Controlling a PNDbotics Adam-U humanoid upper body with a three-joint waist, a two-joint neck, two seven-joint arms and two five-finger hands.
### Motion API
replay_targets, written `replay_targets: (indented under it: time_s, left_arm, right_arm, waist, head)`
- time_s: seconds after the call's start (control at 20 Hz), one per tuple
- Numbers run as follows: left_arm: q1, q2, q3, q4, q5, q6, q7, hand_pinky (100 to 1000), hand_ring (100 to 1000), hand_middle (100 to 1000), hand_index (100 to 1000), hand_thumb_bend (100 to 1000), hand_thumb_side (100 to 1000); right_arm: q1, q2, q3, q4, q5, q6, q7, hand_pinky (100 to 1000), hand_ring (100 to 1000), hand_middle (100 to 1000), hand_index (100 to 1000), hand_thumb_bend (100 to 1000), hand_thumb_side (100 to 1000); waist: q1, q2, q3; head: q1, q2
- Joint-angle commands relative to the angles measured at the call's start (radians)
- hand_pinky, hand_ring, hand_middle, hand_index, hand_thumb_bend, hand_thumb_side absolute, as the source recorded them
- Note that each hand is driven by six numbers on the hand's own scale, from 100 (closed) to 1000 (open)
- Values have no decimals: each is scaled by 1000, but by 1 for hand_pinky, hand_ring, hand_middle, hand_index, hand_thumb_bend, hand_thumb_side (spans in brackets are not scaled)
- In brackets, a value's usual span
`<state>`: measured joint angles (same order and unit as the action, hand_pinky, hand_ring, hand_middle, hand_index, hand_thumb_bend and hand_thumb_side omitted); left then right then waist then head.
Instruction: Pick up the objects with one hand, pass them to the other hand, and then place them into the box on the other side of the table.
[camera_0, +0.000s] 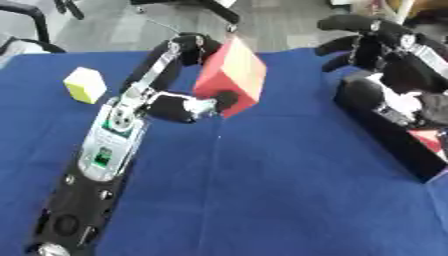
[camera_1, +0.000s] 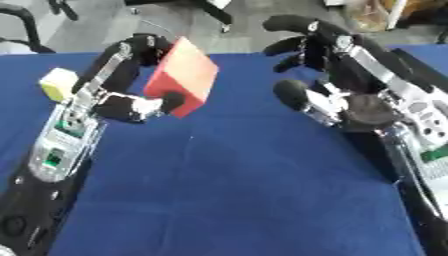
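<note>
A red block (camera_0: 231, 75) is held above the blue table, tilted, with my left hand (camera_0: 179, 75) shut on it: fingers over its top edge, thumb under its lower corner. A small yellow-and-white cube (camera_0: 85, 84) sits on the cloth to the far left of that arm. My right hand (camera_1: 337, 70) hovers open to the right of the red block, fingers spread toward it, a gap between them. A black box (camera_0: 385, 130) lies along the table's right side, with something red inside its near end.
The blue cloth-covered table (camera_0: 262, 190) fills the view. Beyond its far edge are chair legs and floor. My left forearm (camera_0: 96, 170) lies across the left half of the table.
</note>
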<state>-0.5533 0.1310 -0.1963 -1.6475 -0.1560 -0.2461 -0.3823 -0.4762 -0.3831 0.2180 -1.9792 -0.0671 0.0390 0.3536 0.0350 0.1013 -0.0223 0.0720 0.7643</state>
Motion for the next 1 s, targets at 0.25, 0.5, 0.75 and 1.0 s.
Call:
replay_targets:
  time_s: [0.25, 0.5, 0.75, 1.0]
  left_arm:
    - [-40, -21, -35, -7, -17, -32, -13, 550, 484, 500, 608, 475, 409]
    - [-60, -50, -37, 24, -60, -35, 2, 549, 482, 499, 607, 451, 401]
    - [-68, -70, -31, 77, -200, -16, 44, 551, 481, 499, 608, 452, 398]
    - [-83, -90, -33, 133, -308, -6, 81, 550, 480, 498, 608, 447, 392]
  right_arm:
    - [-20, -13, 0, -21, 63, 28, -1, 743, 829, 911, 929, 423, 492]
    - [-17, -11, 4, -21, 135, 39, 28, 744, 828, 911, 934, 427, 517]
    - [-15, -13, 4, -21, 189, 32, 60, 746, 828, 909, 938, 418, 517]
    - [-22, -18, 16, -21, 208, 15, 91, 750, 831, 912, 943, 413, 517]
  waist:
    - [-19, -30, -1]
    - [-25, -32, 0]
    - [-28, -34, 0]
    - [-29, -34, 1]
  head:
    - [-14, 6]
    - [-18, 6]
    - [-22, 6]
    - [-29, 6]
